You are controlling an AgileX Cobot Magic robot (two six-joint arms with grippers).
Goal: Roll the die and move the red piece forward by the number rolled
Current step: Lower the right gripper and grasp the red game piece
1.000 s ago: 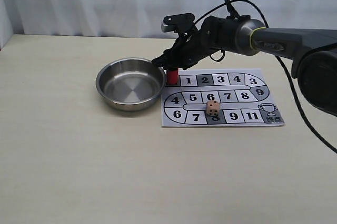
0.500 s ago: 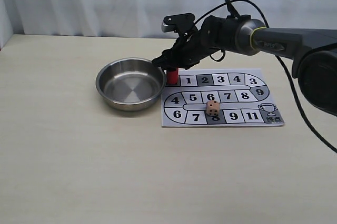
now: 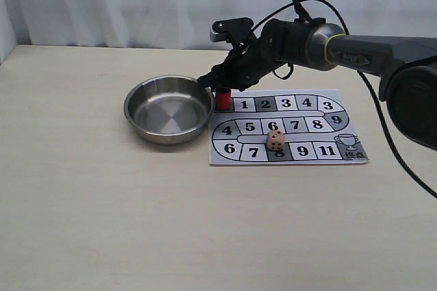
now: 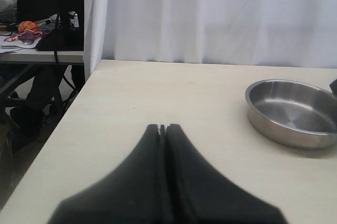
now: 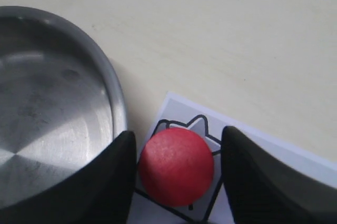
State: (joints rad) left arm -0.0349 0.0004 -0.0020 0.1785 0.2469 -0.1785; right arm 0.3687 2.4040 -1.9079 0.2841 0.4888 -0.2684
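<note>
The red piece [image 3: 223,99] stands upright on the start square at the left end of the numbered board [image 3: 349,142], right beside the bowl. My right gripper [image 3: 222,87] reaches down over it, open, with a finger on each side. In the right wrist view the red piece's round top [image 5: 176,166] sits between the two black fingers [image 5: 124,171], close against one and with a gap to the other. The tan die [image 3: 276,141] rests on the board's bottom row, on square 8. The left gripper [image 4: 163,127] is shut on nothing, over bare table far from the board.
A steel bowl [image 3: 128,108] sits just left of the board, its rim [image 5: 113,92] nearly touching my right gripper's finger. It also shows in the left wrist view as the bowl [image 4: 263,121]. White curtains hang behind the table. The table's left edge [image 4: 63,119] drops off beside a desk.
</note>
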